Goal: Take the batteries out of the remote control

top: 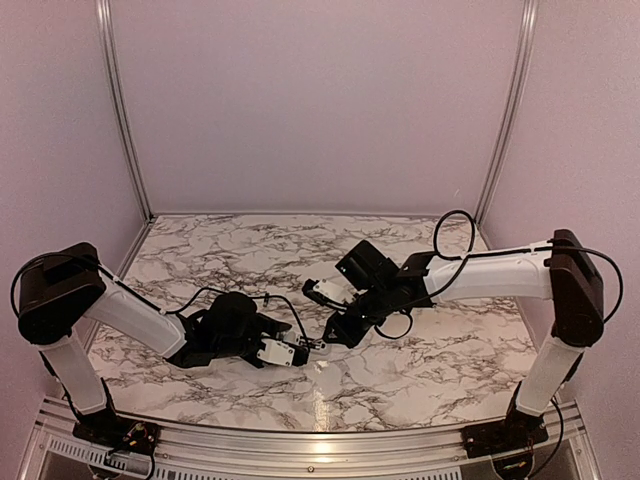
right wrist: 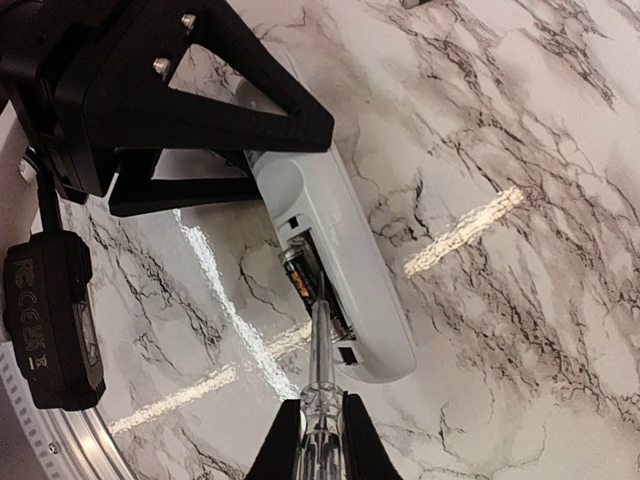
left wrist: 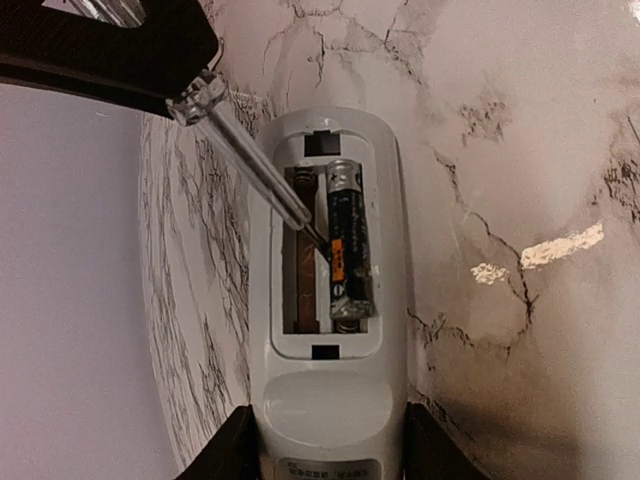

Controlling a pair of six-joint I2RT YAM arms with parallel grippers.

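The white remote control (left wrist: 330, 400) lies back-up on the marble table, its battery bay open. My left gripper (left wrist: 330, 445) is shut on its near end, one finger (left wrist: 225, 450) on each side. One dark battery (left wrist: 348, 240) with an orange band sits in the right slot; the left slot is empty. The other battery is out of view. My right gripper (right wrist: 322, 425) is shut on a thin clear stick (right wrist: 320, 350), whose tip touches the battery (right wrist: 300, 280) inside the remote (right wrist: 350, 240). In the top view both grippers, left (top: 290, 352) and right (top: 328, 338), meet at the table's middle front.
The left arm's black gripper body (right wrist: 180, 100) hangs just over the remote's far end in the right wrist view. The right gripper's black body (left wrist: 100, 40) fills the top left of the left wrist view. A metal rail (top: 320, 440) runs along the near table edge.
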